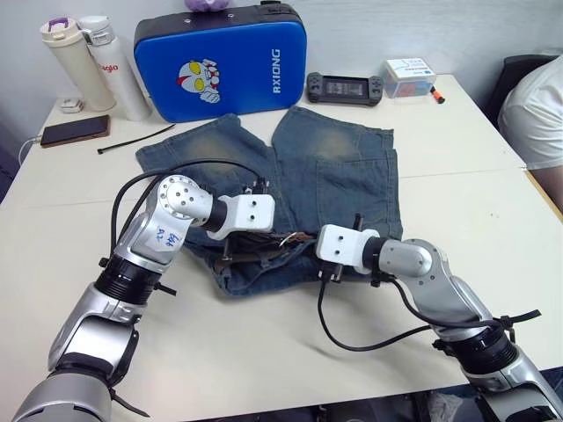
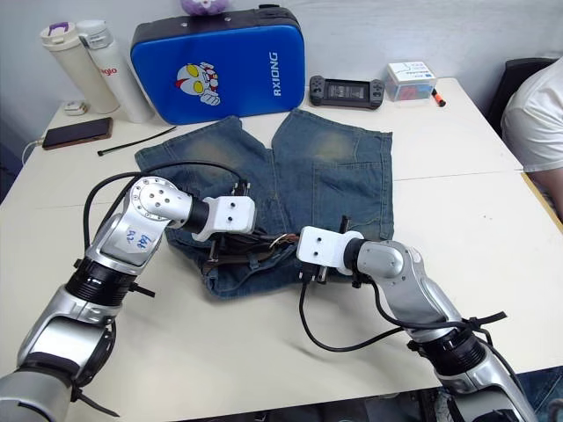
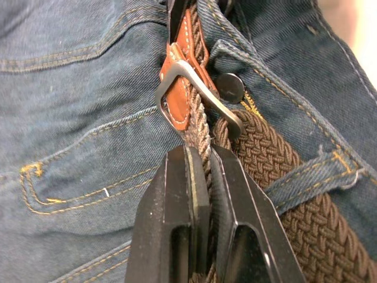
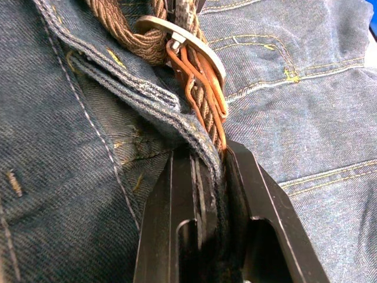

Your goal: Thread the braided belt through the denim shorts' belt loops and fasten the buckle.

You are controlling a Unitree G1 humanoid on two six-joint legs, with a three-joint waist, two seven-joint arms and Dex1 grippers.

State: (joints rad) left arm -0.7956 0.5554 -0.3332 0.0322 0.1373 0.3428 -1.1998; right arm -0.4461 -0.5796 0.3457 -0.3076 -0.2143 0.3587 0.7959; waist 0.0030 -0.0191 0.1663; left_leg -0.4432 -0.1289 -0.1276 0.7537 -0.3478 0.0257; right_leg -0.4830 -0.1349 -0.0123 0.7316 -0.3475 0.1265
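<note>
Head view: denim shorts (image 1: 303, 176) lie flat on the table (image 1: 264, 352), with both grippers meeting at the waistband. Left wrist view: left gripper (image 3: 206, 177) pinches the braided belt (image 3: 277, 177) just below the buckle (image 3: 194, 88). Right wrist view: right gripper (image 4: 212, 171) clamps waistband and belt together.

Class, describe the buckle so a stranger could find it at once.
Start at the blue case, then come down the denim shorts to the waistband between the two grippers. The buckle is the silver metal frame with tan leather on the braided belt.
</note>
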